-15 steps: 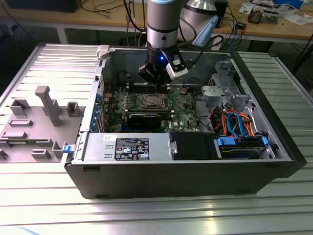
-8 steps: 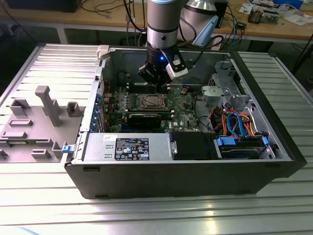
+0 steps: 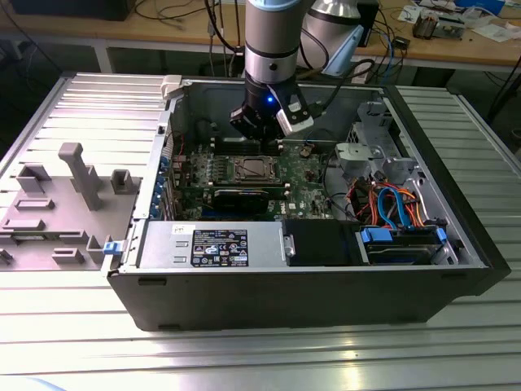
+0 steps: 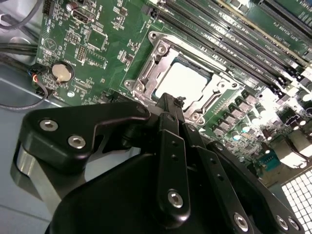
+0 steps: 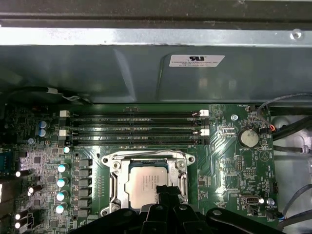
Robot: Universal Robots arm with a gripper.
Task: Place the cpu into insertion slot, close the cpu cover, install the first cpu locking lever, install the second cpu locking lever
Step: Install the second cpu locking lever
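The cpu (image 5: 145, 187) lies flat in the insertion slot (image 3: 254, 169), its silvery top showing in both wrist views (image 4: 183, 80). The cpu cover (image 5: 181, 181) is down around the chip, and its silver frame (image 4: 146, 68) borders the chip's edges. A thin metal lever rod (image 5: 146, 154) runs along the socket's side edge, toward the memory slots. My gripper (image 4: 168, 100) hovers just above the socket's edge, its black fingers pressed together and holding nothing. In the exterior view the gripper (image 3: 257, 133) hangs inside the open case, above the board.
Narrow memory slots (image 5: 131, 129) lie beside the socket, below the case wall (image 5: 146, 73). A coin battery (image 5: 247, 137) sits on the board. A power supply (image 3: 212, 244) and a drive bay with blue and orange cables (image 3: 399, 216) fill the case front. A grey fixture (image 3: 57, 204) stands outside.
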